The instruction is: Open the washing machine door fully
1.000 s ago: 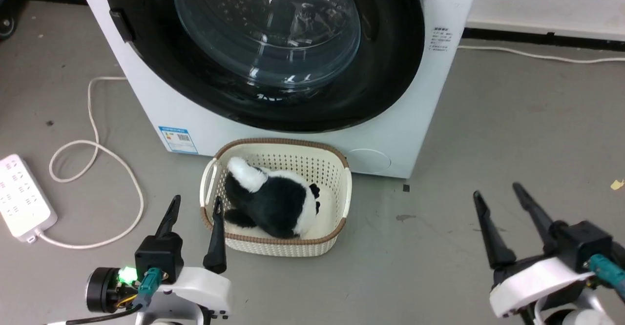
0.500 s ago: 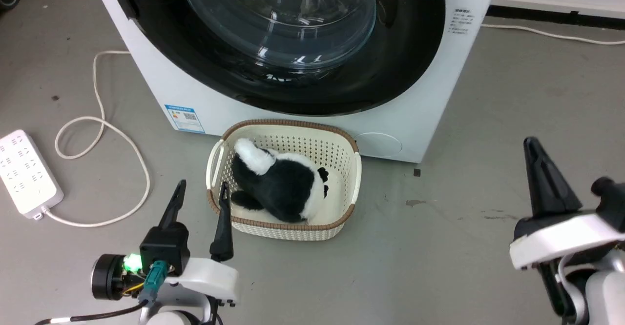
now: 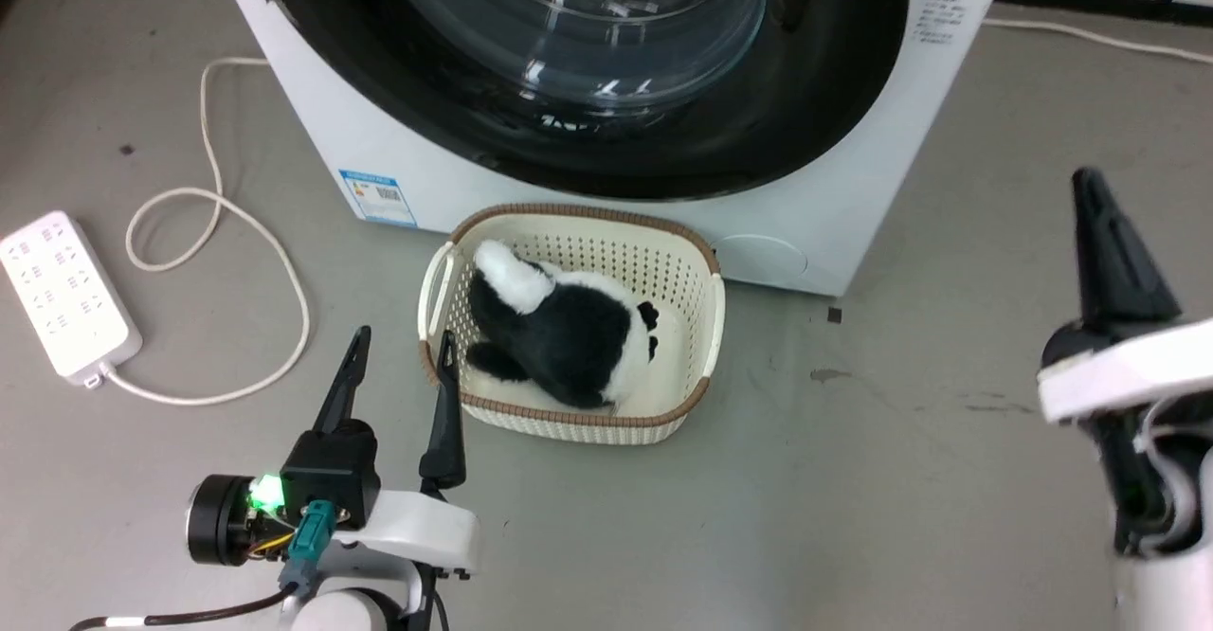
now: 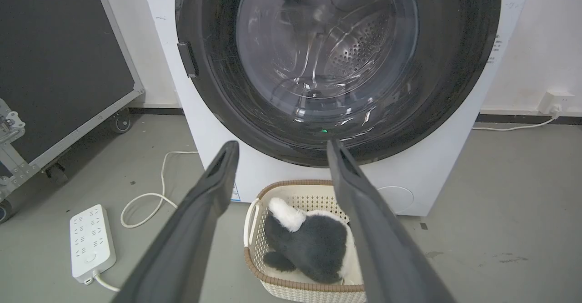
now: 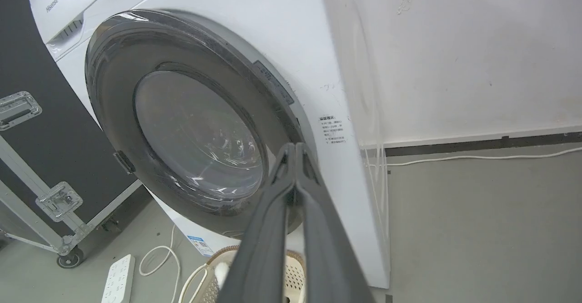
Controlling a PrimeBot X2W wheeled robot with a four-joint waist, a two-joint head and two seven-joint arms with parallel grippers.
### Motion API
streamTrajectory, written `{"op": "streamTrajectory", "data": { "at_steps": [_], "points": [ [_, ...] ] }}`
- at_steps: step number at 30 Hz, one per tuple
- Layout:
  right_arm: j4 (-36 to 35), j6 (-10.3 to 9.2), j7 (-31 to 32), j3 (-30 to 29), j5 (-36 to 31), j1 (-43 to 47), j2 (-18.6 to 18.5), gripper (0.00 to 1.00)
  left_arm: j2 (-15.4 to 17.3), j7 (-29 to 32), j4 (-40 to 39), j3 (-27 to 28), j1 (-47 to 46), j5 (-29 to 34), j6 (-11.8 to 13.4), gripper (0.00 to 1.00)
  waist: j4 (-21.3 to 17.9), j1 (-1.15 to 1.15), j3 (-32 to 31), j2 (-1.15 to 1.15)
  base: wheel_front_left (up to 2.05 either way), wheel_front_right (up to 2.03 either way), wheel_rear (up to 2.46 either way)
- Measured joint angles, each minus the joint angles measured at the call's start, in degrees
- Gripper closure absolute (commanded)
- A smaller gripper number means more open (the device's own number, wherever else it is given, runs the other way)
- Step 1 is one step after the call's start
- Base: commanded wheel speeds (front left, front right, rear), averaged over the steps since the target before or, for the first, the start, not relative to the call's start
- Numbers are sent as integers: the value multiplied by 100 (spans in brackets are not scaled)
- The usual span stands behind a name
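Observation:
The washing machine [image 3: 317, 143] is a big white front loader at the top of the head view. Its washing machine door [image 3: 820, 91], a glossy black ring around a bulging glass window, stands slightly ajar at its right edge. The door [image 4: 213, 93] faces my left wrist, and the right wrist sees the door [image 5: 191, 134] at an angle from the machine's right side. My left gripper [image 3: 403, 337] is open with nothing between its fingers, low over the floor beside a basket, its open gripper [image 4: 283, 144] pointing at the door's lower edge. My right gripper [image 3: 1088, 181] is shut on nothing, off the machine's right front corner, the shut gripper [image 5: 295, 146] apart from the door.
A cream basket [image 3: 709, 276] holding a black and white plush toy [image 3: 569, 328] stands on the floor right below the door. A white power strip [image 3: 62, 295] and its looped cable [image 3: 237, 224] lie at the left. A black wheeled flight case [image 4: 59, 66] stands left of the machine.
My right gripper has shut its fingers and moved up the head view toward the machine's right side. The head camera has shifted. The left gripper stays open.

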Motion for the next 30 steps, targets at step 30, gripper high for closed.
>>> {"op": "streamTrajectory", "data": {
  "at_steps": [30],
  "points": [
    [2794,-2,2617,-1438,1841,-3525,-49,100,0,-380,-182,-502,-475,-42,310,0,566,0,1145,0,0,0,0]
  ]
}}
